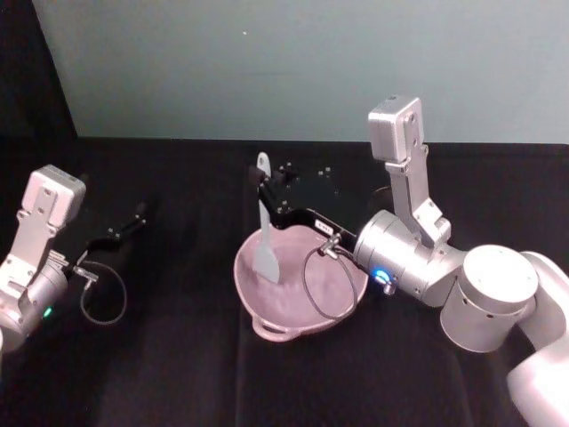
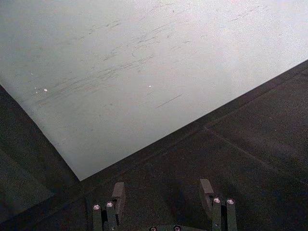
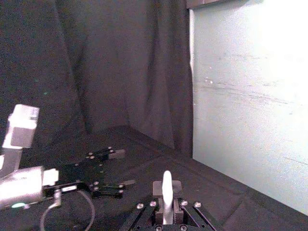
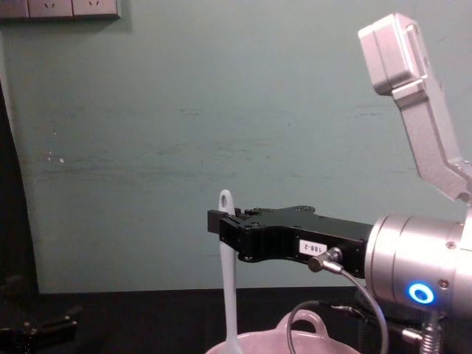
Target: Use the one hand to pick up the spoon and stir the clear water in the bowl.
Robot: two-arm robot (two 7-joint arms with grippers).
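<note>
White plastic, judged light, stiff and slick, the spoon (image 1: 264, 227) is pinched just below its holed handle end by the right claw (image 1: 264, 190), its head down in the pink bowl (image 1: 247, 289) on the table (image 1: 178, 374). The left claw (image 2: 162, 192) is parked aside, spread wide.

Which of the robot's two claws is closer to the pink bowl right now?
The right. The right gripper hangs over the far rim of the bowl, holding the spoon with its head inside. The left gripper sits open far off to the bowl's left.
</note>
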